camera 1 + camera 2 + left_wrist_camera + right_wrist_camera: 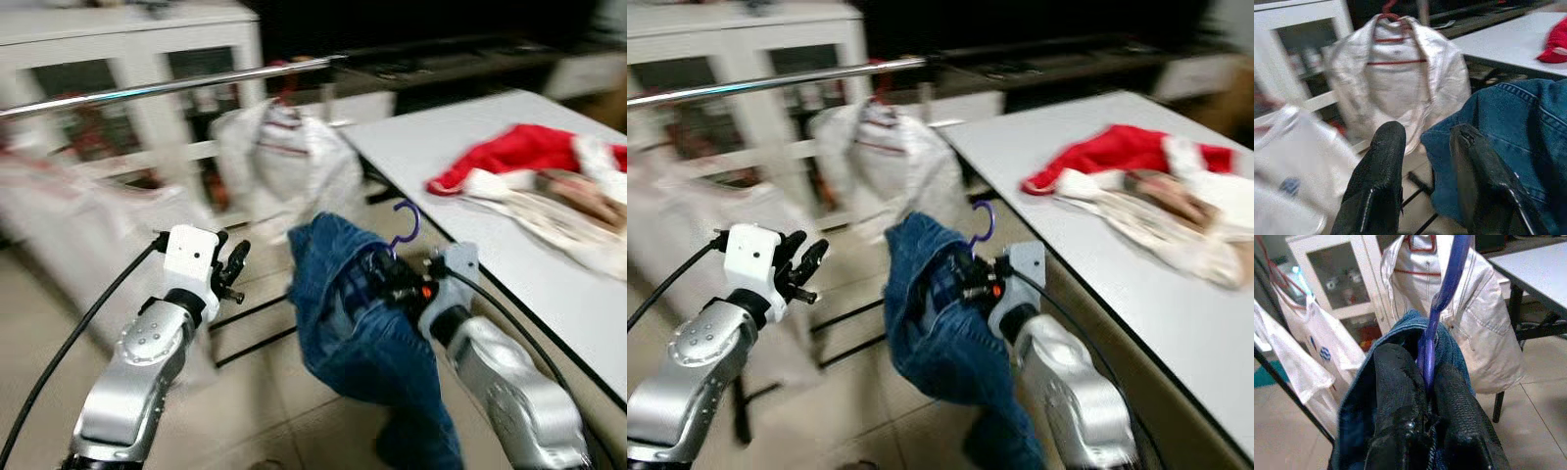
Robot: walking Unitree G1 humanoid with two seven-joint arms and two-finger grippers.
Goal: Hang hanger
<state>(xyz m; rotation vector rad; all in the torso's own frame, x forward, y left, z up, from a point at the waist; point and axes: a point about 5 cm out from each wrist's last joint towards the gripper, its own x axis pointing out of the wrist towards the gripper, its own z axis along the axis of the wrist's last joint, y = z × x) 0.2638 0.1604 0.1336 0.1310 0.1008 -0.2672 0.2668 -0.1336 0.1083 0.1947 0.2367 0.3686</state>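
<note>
Right end effector (397, 279) is clenched on the neck of the purple hanger (1442, 303), which carries a blue denim garment (367, 338); the hook (408, 223) points up. It is held low, between the table (441, 147) and the white cabinet (127, 59), well below the metal rail (167, 88). Left end effector (233, 266) hangs released beside the denim, fingers (1378, 176) spread and holding nothing.

Step in hand, as I judge it: carrying the hanger up to the rail. To do it well, keep the grip tight on the neck, lift until the hook clears the top of the rail, move over it and lower so the hook drops on. Aim for bare rail beside the white garment (284, 157) on its red hanger (1393, 22), so the clothes do not bunch. The heavy denim may swing, so go slowly.

Count: one purple hanger in hand, one denim piece, one rail. At least two pale garments on it: the white one and a printed shirt (1317, 352); the head views are blurred, so there may be more. One red and white pile of clothes (549, 186) lies on the table.
</note>
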